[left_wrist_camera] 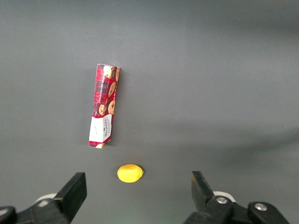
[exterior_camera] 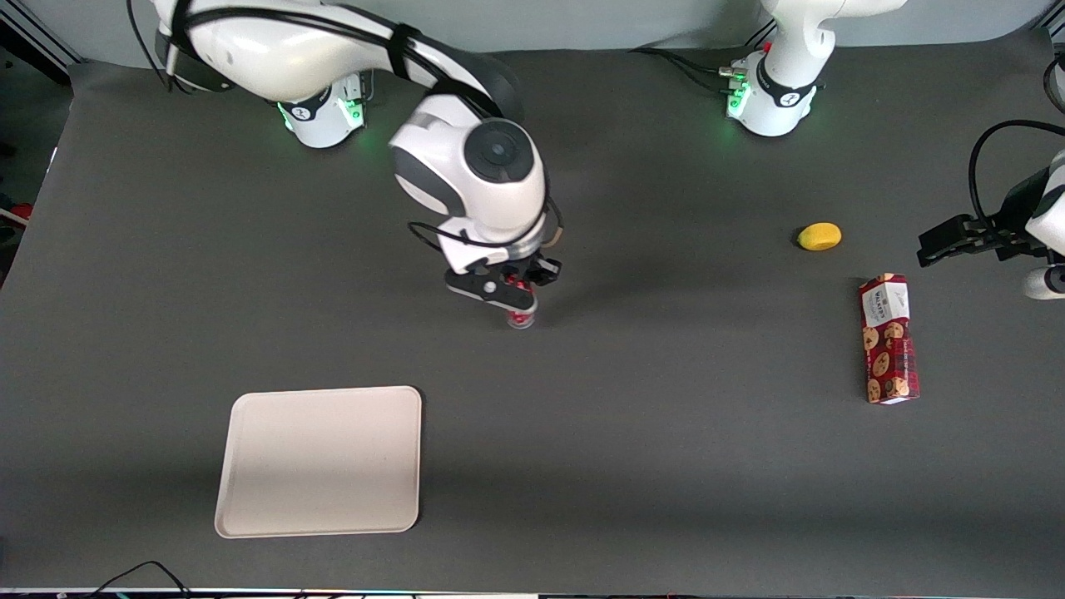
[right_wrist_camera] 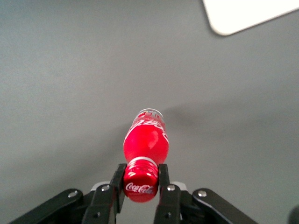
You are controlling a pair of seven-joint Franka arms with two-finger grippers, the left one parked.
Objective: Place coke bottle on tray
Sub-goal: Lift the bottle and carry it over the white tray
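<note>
My gripper (right_wrist_camera: 140, 179) pinches the coke bottle (right_wrist_camera: 145, 142) at its cap, bottle upright mid-table. Tray (exterior_camera: 320, 460) sits at 7 o'clock, nearer the front camera.

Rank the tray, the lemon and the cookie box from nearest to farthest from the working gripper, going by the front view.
The gripper is shut on the coke bottle at mid-table.
1. Tray: nearer the front camera, toward the working arm's end.
2. Lemon: toward the parked arm's end.
3. Cookie box: beside the lemon, nearer the camera, farthest.
</note>
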